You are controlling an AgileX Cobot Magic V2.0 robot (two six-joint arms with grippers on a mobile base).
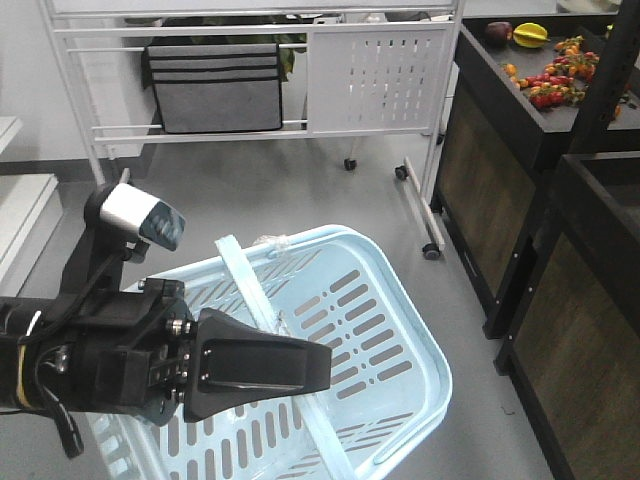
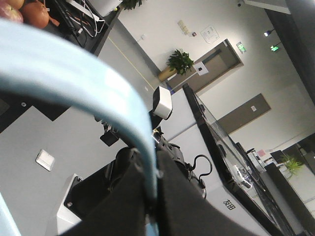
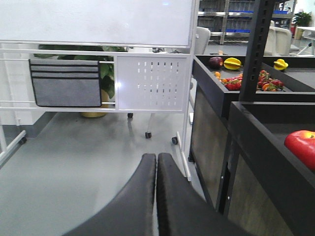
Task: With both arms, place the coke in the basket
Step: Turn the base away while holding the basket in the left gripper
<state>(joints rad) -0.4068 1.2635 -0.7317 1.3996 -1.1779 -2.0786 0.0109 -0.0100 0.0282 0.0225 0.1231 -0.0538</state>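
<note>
Firmly pinched handle, no coke in sight.
Seen from its wrist, the left gripper (image 2: 150, 169) is clenched on the handle strap (image 2: 74, 64), which runs up between its fingers. In the front view the basket (image 1: 345, 305) lies tilted beneath it, and no bottle shows inside. The right gripper (image 3: 156, 158) has its fingers pressed together on nothing, aimed at bare floor. The coke appears in no view (so it must be found first). In my judgement, the left should hold the basket level while the right spreads its fingers before reaching, then lowers the bottle in clear of the strap.
</note>
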